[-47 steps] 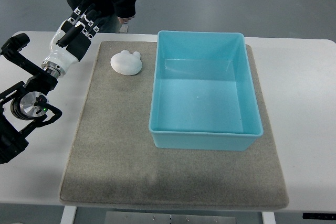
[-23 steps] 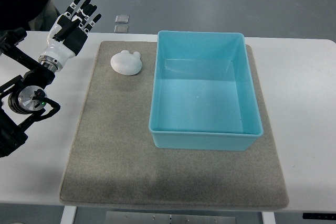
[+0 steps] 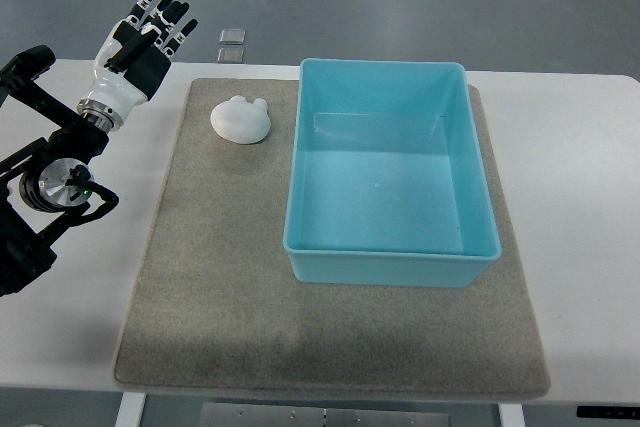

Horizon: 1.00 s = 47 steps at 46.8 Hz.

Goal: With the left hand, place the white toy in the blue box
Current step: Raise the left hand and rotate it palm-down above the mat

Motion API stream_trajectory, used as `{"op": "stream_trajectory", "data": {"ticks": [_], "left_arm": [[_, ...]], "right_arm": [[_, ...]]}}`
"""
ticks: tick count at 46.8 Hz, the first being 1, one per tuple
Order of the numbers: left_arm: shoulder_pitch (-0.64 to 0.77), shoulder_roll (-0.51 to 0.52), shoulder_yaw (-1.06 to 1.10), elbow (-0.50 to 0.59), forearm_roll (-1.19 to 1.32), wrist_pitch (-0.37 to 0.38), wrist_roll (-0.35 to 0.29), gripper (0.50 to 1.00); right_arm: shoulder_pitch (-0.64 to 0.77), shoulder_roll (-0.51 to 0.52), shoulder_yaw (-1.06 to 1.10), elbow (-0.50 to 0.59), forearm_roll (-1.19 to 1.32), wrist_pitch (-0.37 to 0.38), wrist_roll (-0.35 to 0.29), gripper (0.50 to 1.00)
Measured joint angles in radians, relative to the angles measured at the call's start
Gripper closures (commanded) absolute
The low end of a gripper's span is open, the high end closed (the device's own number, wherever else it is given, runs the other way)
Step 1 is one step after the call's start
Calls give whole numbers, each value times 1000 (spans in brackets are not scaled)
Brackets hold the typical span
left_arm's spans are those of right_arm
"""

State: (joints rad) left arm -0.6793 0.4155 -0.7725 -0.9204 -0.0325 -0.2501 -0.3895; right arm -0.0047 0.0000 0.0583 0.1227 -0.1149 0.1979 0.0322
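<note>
My left hand [image 3: 140, 37] hovers with its fingers spread, holding nothing, well left of the blue box [image 3: 390, 172]. The white toy [image 3: 241, 119] lies just left of that box; it looks light, smooth and rigid, so I would wrap its rounded sides.

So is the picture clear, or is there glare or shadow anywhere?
Top view: sharp and evenly lit; the blue box shows faint reflections on its floor; a soft darker band crosses the mat near its front edge; the white toy and left hand are crisp.
</note>
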Motion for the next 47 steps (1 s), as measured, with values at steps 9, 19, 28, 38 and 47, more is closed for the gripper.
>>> {"op": "stream_trajectory", "data": {"ticks": [9, 19, 28, 38, 47], "left_arm": [[5, 0, 1, 0, -1, -12, 2, 506], [12, -1, 2, 22, -13, -82, 3, 506], [11, -1, 0, 33, -17, -83, 1, 508], [-7, 0, -3, 87, -15, -77, 2, 508], [-30, 5, 0, 120, -12, -76, 7, 527]], "right_arm": [[0, 0, 0, 0, 0, 0, 0, 564], [0, 0, 0, 0, 0, 0, 0, 564], [0, 0, 0, 0, 0, 0, 0, 564], [0, 0, 0, 0, 0, 0, 0, 564], [0, 0, 0, 0, 0, 0, 0, 564]]}}
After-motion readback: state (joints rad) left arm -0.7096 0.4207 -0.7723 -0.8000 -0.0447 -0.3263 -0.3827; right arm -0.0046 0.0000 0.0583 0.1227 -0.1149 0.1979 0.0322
